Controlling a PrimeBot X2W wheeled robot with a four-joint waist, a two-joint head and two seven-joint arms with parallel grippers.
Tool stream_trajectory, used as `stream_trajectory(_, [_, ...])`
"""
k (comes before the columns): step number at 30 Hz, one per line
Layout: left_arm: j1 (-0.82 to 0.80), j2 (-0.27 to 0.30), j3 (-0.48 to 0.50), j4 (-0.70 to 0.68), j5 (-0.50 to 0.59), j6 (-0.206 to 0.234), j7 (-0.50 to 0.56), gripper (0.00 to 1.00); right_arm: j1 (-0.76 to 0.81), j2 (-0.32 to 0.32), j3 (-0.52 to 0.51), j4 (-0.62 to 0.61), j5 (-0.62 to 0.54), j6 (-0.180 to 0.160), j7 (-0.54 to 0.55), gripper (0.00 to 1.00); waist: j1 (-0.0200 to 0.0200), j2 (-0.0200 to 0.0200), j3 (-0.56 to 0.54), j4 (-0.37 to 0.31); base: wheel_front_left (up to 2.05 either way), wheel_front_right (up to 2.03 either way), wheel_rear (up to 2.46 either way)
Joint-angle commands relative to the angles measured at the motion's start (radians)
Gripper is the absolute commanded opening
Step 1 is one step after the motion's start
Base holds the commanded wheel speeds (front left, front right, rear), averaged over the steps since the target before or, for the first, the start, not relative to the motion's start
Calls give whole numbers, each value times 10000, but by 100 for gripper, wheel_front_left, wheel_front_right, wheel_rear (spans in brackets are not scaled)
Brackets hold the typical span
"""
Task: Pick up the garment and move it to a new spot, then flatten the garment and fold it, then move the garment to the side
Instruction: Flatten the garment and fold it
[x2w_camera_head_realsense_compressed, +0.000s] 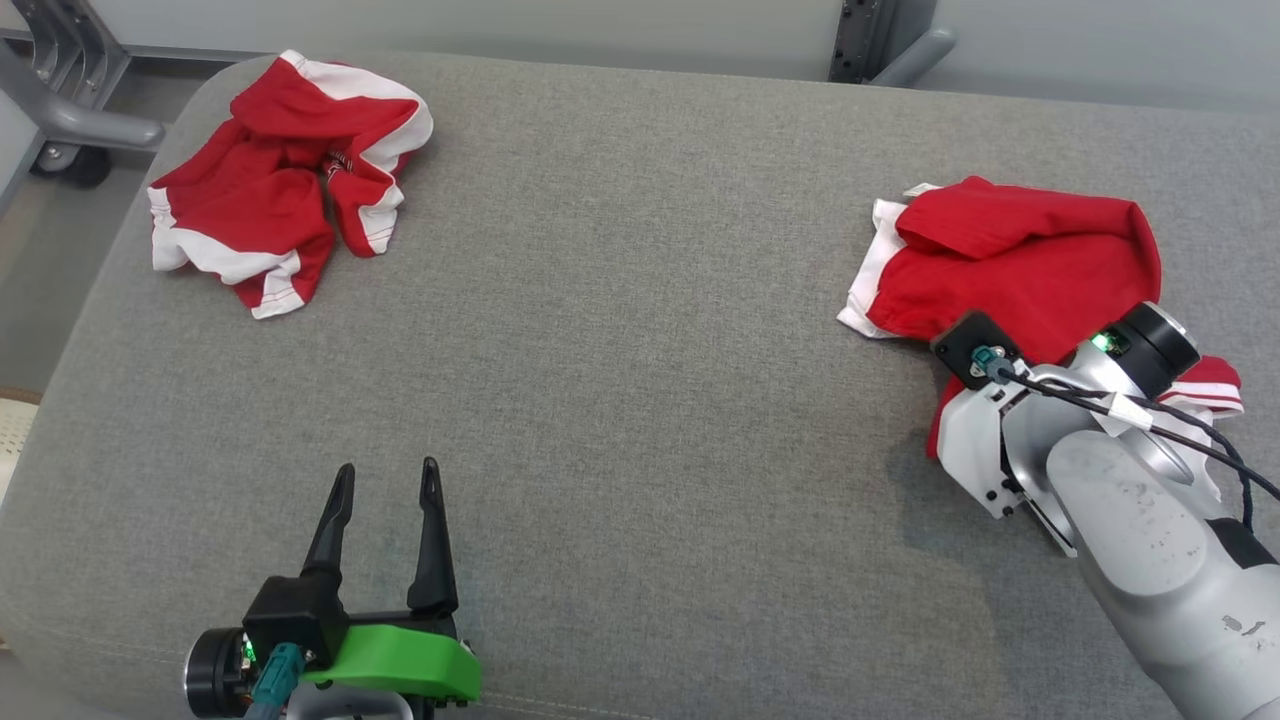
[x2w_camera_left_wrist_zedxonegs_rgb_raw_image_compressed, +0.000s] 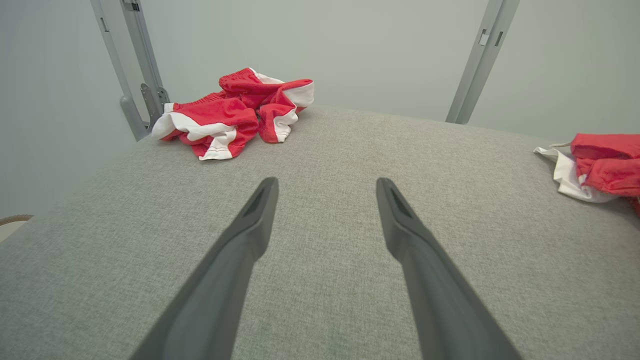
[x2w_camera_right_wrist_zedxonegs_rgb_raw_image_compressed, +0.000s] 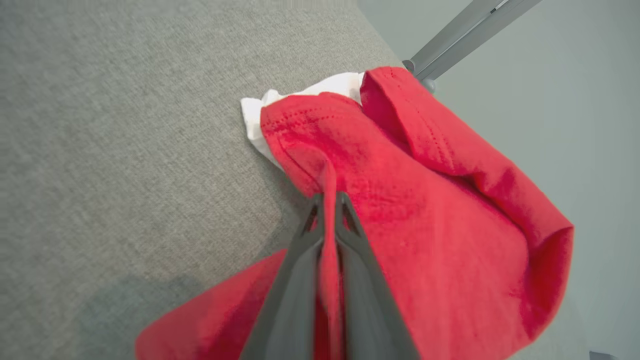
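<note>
A crumpled red and white garment (x2w_camera_head_realsense_compressed: 1020, 265) lies at the right side of the grey padded table (x2w_camera_head_realsense_compressed: 620, 330). In the right wrist view my right gripper (x2w_camera_right_wrist_zedxonegs_rgb_raw_image_compressed: 328, 199) is shut on a pinched fold of this red garment (x2w_camera_right_wrist_zedxonegs_rgb_raw_image_compressed: 425, 210). In the head view the fingers are hidden under the wrist and cloth. My left gripper (x2w_camera_head_realsense_compressed: 388, 478) stands open low at the near left, over bare grey cloth, with nothing between its fingers (x2w_camera_left_wrist_zedxonegs_rgb_raw_image_compressed: 260, 210). The same garment (x2w_camera_left_wrist_zedxonegs_rgb_raw_image_compressed: 600, 162) shows at the right edge of the left wrist view.
A second red and white garment (x2w_camera_head_realsense_compressed: 285, 180) lies bunched at the far left corner, also seen as a heap (x2w_camera_left_wrist_zedxonegs_rgb_raw_image_compressed: 235, 112) ahead of the left fingers. Grey metal frame posts (x2w_camera_left_wrist_zedxonegs_rgb_raw_image_compressed: 477, 60) stand behind the table. The table's back edge runs close by the held garment.
</note>
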Motion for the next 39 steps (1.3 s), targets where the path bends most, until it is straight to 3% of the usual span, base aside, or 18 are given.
stream_trajectory(1, [-107,15,18,1,16,17,-29,100,162,13,-107,-185,-50,-21,-65,0,0,70,14,-8,0,0,0])
stream_trajectory(9, [-161,15,46,64,50,-35,-27,100,486,442,-368,-1701,206,-19,-639,0,0,70,9,-53,0,0,0])
stream_trajectory(17, [-235,15,-7,134,91,-69,-27,100,396,1373,1092,-2937,1234,-19,-1053,0,0,70,-16,4,0,0,0])
stream_trajectory(21, [-335,15,-64,173,82,-98,-27,100,82,1836,2428,-2373,1930,-19,-1211,0,0,70,32,135,0,0,0])
stream_trajectory(27, [-477,15,-267,231,17,-145,-27,100,-509,2436,4078,-318,2619,-19,-1779,0,0,70,156,489,0,0,0])
stream_trajectory(28, [-490,15,-295,234,8,-139,-27,100,-565,2496,4296,50,2699,-19,-1838,28,0,70,171,552,0,0,0])
stream_trajectory(29, [-490,15,-295,234,8,-139,-27,100,-565,2496,4296,50,2699,-19,-1838,28,0,70,171,552,0,0,0])
stream_trajectory(30, [-500,15,-299,236,7,-128,-29,100,-626,2569,4455,327,2823,-19,-2028,92,0,70,178,596,0,0,0])
stream_trajectory(31, [-501,15,-286,235,4,-107,-27,100,-724,2621,4560,565,2943,-19,-2187,100,0,70,181,621,0,0,0])
stream_trajectory(35, [-403,13,-168,218,41,-57,-29,100,-980,2697,4939,1061,3489,-19,-2800,100,0,70,144,578,0,0,0])
stream_trajectory(39, [-222,13,-14,144,110,14,-29,100,-1171,2716,4667,1089,3880,-19,-3318,100,0,70,25,281,0,0,0])
